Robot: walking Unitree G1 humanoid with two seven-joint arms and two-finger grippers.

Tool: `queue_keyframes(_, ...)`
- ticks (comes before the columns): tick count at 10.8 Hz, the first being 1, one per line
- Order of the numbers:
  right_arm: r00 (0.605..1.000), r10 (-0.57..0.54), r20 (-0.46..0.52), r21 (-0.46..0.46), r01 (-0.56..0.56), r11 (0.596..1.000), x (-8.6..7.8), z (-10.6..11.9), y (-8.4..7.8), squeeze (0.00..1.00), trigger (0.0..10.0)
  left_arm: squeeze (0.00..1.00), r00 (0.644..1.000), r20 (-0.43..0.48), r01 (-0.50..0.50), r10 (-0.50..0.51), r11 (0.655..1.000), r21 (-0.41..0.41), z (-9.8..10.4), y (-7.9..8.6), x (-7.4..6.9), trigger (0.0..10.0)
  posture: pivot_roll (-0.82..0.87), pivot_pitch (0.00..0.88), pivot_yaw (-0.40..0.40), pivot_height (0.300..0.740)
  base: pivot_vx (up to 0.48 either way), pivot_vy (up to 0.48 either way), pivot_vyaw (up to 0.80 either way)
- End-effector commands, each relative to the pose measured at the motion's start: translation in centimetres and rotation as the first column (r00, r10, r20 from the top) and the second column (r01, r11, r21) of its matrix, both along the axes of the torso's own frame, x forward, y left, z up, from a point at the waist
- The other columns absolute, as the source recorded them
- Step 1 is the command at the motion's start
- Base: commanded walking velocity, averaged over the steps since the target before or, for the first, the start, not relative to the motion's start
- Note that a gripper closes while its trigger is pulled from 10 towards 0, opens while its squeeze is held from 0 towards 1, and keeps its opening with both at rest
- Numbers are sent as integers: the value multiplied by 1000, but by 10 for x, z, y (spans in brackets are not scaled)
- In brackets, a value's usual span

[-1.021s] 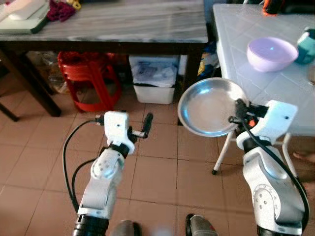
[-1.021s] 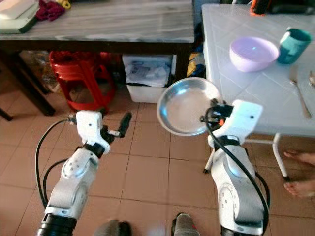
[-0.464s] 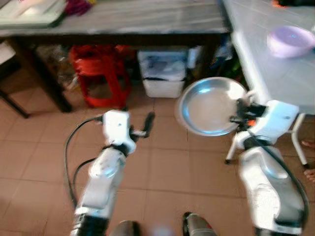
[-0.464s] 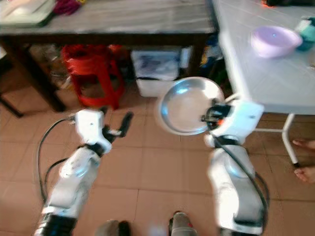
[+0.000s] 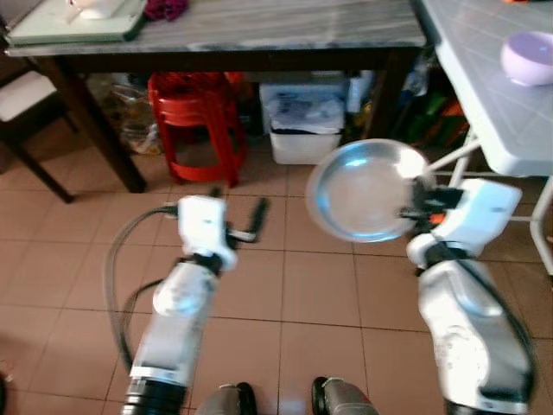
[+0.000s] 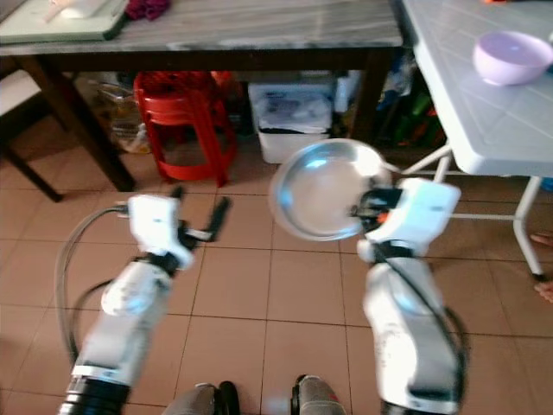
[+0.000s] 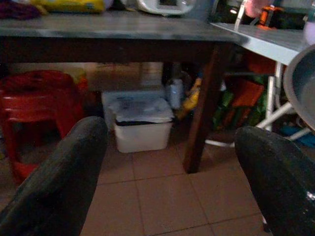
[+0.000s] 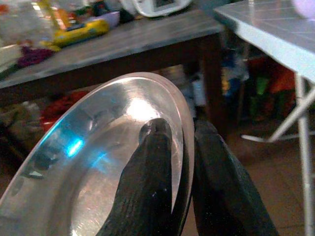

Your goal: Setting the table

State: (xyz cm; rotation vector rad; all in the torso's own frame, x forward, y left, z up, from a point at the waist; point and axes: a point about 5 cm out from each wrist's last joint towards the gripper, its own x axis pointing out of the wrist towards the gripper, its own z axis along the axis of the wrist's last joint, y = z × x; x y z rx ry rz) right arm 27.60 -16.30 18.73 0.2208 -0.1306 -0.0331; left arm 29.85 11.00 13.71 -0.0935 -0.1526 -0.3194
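We carry the steel plate (image 5: 361, 190) by its rim, pinched between the fingers of our right gripper (image 8: 184, 162) and held above the tiled floor (image 5: 320, 277), off the near corner of the white table (image 5: 497, 104) where a lilac bowl (image 5: 527, 59) sits, moving away from that table. The plate is round, shallow, smooth and shiny, so the thin edge gives the surest hold. Our left gripper (image 7: 172, 162) hangs with fingers spread and empty.

No text, label, brand, number or sign can be read in these views.
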Motion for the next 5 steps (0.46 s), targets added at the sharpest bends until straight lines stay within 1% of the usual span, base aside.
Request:
queue_keyframes(1,1000,-2,26,-6,3,1000,-2,5,-1,0,10000,0,1000,5,19,-19,1000,-1,1,-1,-3,10000,-212,206,55,740,0,0,0)
queue_keyframes(5,1000,3,26,-10,-3,1000,-2,5,-1,0,10000,0,999,12,41,-40,999,-6,2,-3,-4,10000,-211,209,53,740,0,0,0)
